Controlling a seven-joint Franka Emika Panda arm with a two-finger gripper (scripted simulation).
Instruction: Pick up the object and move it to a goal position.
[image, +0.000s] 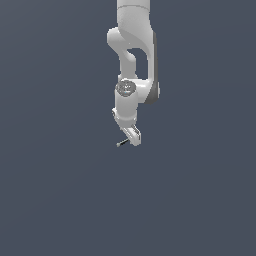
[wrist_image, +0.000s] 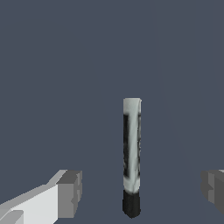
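In your wrist view, take the stick (wrist_image: 131, 157) as your landmark. To one side of it you see a grey finger pad (wrist_image: 69, 193) on its white finger, clear of the stick. The stick itself is a thin rod, pale grey-white with dark streaks along most of its length and a black end nearest the camera. On its other side sits the second pad (wrist_image: 213, 190), also apart from it, so the jaws stand released around the stick, not touching it. In the exterior view the stick (image: 121, 143) shows just beside the gripper (image: 134, 137), under the white arm (image: 134, 55).
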